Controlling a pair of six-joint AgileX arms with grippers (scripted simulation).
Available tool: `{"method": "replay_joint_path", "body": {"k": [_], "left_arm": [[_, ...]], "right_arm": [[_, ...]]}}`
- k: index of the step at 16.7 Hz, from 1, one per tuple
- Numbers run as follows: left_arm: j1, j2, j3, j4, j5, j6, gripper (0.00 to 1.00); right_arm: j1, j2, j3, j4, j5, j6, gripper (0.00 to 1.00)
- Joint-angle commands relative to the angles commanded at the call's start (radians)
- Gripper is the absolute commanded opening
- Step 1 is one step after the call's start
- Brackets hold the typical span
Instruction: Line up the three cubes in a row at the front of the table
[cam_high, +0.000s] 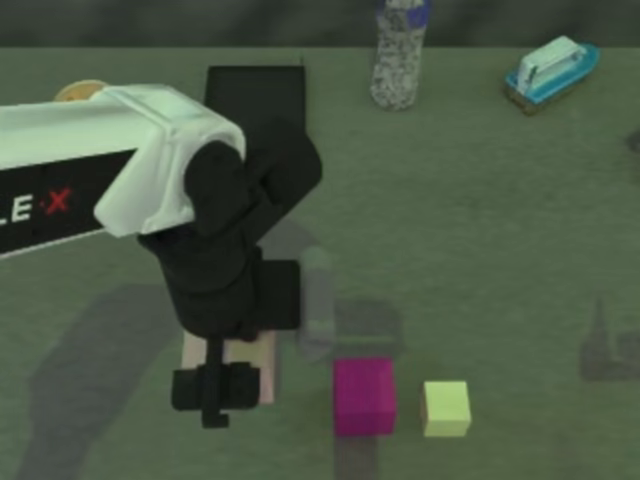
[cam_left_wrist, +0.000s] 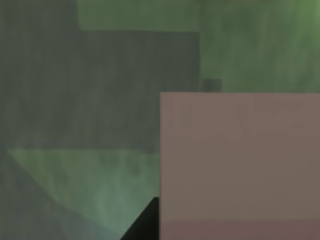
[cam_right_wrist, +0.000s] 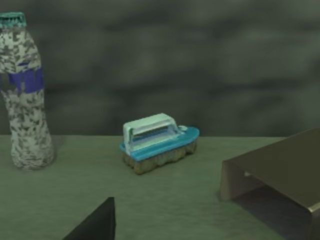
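The large pale pink cube (cam_high: 268, 366) lies mostly hidden under my left gripper (cam_high: 212, 392) at the front left of the table (cam_high: 500, 230). In the left wrist view the cube (cam_left_wrist: 240, 160) fills the lower right of the frame, and one black finger (cam_left_wrist: 145, 225) presses flat against its side; the other finger is hidden. To its right stand the magenta cube (cam_high: 364, 396) and then the small yellow-green cube (cam_high: 446, 408), a short gap apart. My right arm is out of the top view; the right gripper (cam_right_wrist: 142, 232) is parked facing the table's back, one finger (cam_right_wrist: 97, 222) showing, nothing held.
A black book (cam_high: 255, 90) lies at the back behind my left arm. A speckled bottle (cam_high: 400, 55) stands at the back middle, a blue-and-white brush-like object (cam_high: 552, 70) at the back right. A brown open-sided block (cam_right_wrist: 280, 175) shows in the right wrist view.
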Motion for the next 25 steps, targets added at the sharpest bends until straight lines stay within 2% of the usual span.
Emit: {"method": "replay_joint_path", "body": {"k": [6, 13, 18, 25], "left_arm": [[0.002, 0.011, -0.008, 0.017, 0.001, 0.002, 0.0], [-0.003, 0.115, -0.14, 0.26, 0.001, -0.003, 0.0], [-0.005, 0.125, -0.152, 0.277, 0.0, -0.002, 0.0], [-0.005, 0.125, -0.152, 0.277, 0.0, -0.002, 0.53]], "right_arm": [[0.0, 0.0, 0.0, 0.0, 0.0, 0.0, 1.0], [0.0, 0.0, 0.0, 0.0, 0.0, 0.0, 1.0], [0.0, 0.0, 0.0, 0.0, 0.0, 0.0, 1.0], [0.0, 0.0, 0.0, 0.0, 0.0, 0.0, 1.0]]}}
